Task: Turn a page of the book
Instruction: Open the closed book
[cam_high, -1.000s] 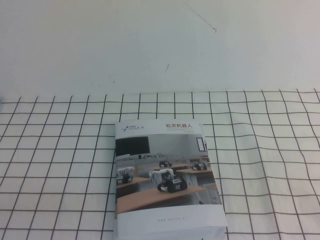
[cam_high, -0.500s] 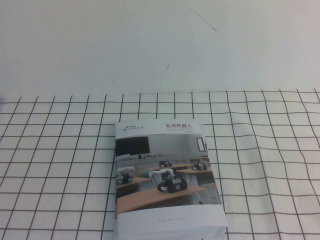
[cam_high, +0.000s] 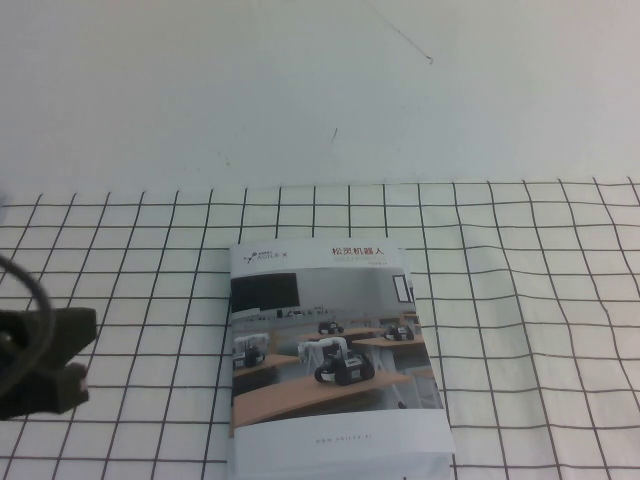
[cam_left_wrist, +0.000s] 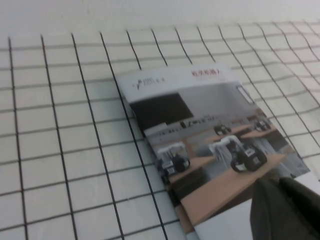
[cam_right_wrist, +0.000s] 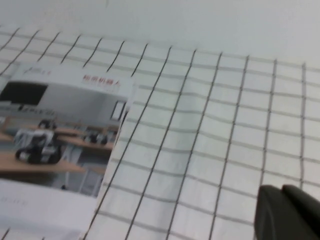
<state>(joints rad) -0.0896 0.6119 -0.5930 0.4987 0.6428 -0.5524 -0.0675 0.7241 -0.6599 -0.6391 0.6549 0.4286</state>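
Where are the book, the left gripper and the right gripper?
book (cam_high: 330, 345): high view, middle of its closed cover photo.
left gripper (cam_high: 45, 365): high view, dark body at the left edge.
right gripper (cam_right_wrist: 287, 212): right wrist view, dark fingertip.

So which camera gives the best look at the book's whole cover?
The high view: the book lies closed, nearly all its cover showing. The left wrist view, left gripper in its corner, cuts off one end. The right wrist view, right gripper aside over cloth, catches part.

White book (cam_high: 335, 358) with grey-brown photo cover on black-gridded white cloth (cam_high: 540, 300); dark left pincer (cam_high: 45, 365).
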